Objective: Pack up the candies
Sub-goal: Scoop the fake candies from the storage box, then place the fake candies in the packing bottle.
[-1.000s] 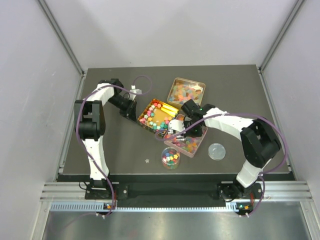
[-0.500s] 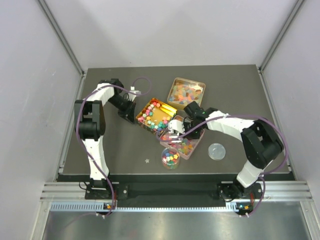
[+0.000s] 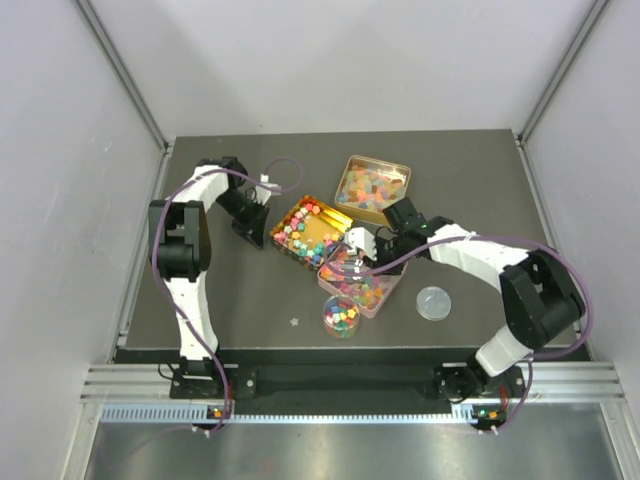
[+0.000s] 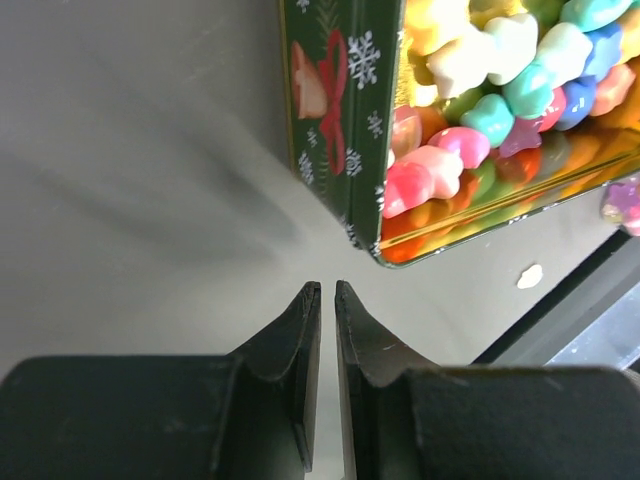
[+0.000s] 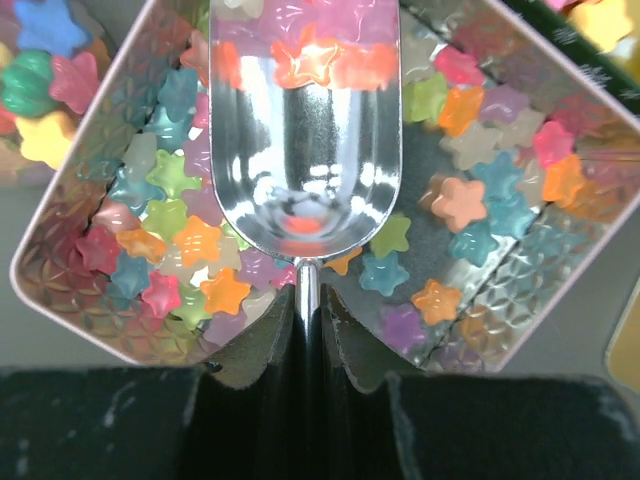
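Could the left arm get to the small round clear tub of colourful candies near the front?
Probably yes: only bare dark table lies between the left gripper and that tub.

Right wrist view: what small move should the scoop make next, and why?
Probably dip the scoop forward and down into the star candies. The right gripper is shut on its handle, the near part of the bowl shows bare metal, and it hangs over the tin with loose candies lying just below.
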Robot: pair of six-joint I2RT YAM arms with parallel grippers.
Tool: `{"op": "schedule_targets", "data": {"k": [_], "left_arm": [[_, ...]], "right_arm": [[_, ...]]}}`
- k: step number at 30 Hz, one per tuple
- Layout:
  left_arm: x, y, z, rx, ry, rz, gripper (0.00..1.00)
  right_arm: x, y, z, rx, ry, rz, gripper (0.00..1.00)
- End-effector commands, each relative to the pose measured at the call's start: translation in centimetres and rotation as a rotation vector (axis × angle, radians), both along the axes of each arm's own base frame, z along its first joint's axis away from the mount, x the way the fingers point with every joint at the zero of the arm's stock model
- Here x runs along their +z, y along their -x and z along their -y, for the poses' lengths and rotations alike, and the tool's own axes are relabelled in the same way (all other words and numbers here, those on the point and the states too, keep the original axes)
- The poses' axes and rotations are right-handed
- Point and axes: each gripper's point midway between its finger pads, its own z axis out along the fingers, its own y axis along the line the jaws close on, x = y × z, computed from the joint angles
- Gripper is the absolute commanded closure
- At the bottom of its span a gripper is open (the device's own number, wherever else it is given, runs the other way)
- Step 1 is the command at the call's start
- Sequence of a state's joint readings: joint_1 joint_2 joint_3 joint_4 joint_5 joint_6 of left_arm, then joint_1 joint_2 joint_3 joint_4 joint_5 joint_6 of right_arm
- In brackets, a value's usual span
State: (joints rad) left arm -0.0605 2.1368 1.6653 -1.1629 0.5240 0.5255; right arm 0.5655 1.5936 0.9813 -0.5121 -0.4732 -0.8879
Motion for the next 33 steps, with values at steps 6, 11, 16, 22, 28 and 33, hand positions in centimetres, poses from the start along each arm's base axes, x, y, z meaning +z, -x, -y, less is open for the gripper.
{"op": "schedule_targets", "data": {"k": [6,11,16,22,28,33], "left_arm": [[1.2,-0.8,-1.3,-0.052,-0.066,0.051,0.84],[1.0,-0.7,-1.6,-0.061,-0.096,0.051,0.84],[0.8,-0.6,-2.3,-0.073,-0.131,0.057,0.84],[1.5,-0.2,-2.3,-0.07,-0.135,0.064,0.85],[2.0,0.2,-2.2,-0.062,-0.123,0.078,0.84],[2.8,-0.6,-1.9,-0.036,-0.095,0.114,0.84]], "right_arm": [[7.9,-0.6,-0.7,0.051,-0.183,0.164,1.0],[8.5,0.4,-0.7,0.057,-0.232,0.18,1.0],[8.7,1.4,0.1,0.042,-0.272,0.185,1.0],[11.1,2.5,2.3,0.03,-0.256,0.223,1.0],[13.9,4.2,3.5,0.055,-0.223,0.238,1.0],[15.1,5.2,4.7,0.084,-0.15,0.251,1.0]]}}
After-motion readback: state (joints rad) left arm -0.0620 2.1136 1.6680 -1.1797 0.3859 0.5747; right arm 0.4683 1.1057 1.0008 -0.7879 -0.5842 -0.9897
